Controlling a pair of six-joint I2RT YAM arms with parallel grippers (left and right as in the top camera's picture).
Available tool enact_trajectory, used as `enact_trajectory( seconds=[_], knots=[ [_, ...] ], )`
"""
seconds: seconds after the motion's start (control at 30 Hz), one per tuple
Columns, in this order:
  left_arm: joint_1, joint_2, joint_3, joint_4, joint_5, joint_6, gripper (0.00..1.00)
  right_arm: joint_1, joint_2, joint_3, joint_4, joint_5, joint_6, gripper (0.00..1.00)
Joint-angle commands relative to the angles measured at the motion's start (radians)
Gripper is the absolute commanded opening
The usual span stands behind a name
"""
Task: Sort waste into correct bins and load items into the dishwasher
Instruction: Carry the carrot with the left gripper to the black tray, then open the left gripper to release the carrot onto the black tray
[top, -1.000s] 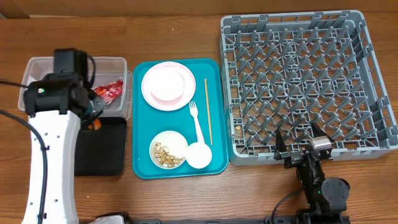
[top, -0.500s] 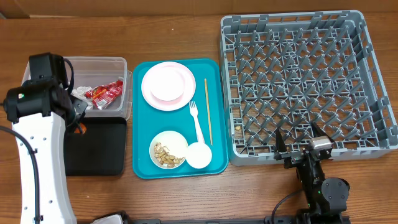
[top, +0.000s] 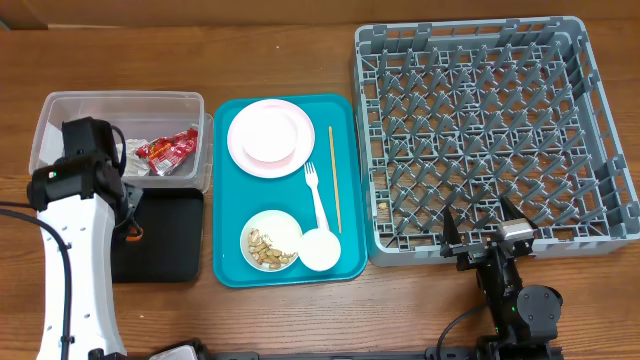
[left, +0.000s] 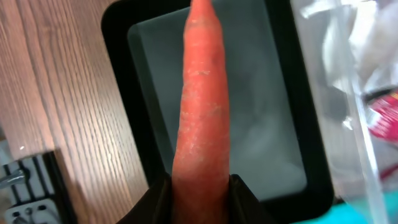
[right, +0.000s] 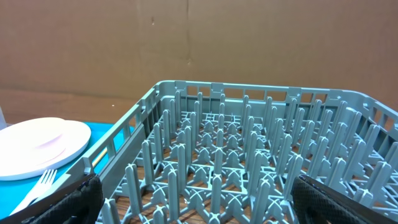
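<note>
As left hand clamps carrot, tip points outward.

I can read no text, label, brand or number in any of my views. The red snack wrapper lying in the clear tub is the only thing that looks printed. From overhead it is too small and crinkled for me to make out any print, and in the left wrist view only a blurred edge of it shows.
</note>
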Motion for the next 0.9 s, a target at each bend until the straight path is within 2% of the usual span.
enact_trajectory(
  seconds=[0.0, 0.13, 0.47, 0.7, 0.87],
  knots=[
    [0.041, -0.022, -0.061, 0.042, -0.02, -0.035, 0.05, 0.005, -0.008, -0.011, 0.003, 0.001, -0.007, 1.0],
    [0.072, -0.022, -0.132, 0.1, -0.014, -0.034, 0.04, 0.005, -0.008, -0.011, 0.003, 0.001, -0.007, 1.0],
    [0.078, -0.022, -0.374, 0.405, 0.006, -0.035, 0.05, 0.005, -0.008, -0.011, 0.003, 0.001, -0.007, 1.0],
    [0.117, -0.022, -0.468, 0.489, 0.002, -0.035, 0.05, 0.005, -0.008, -0.011, 0.003, 0.001, -0.007, 1.0],
    [0.167, -0.022, -0.507, 0.56, 0.002, -0.031, 0.2, 0.005, -0.008, -0.011, 0.003, 0.001, -0.007, 1.0]
  ],
)
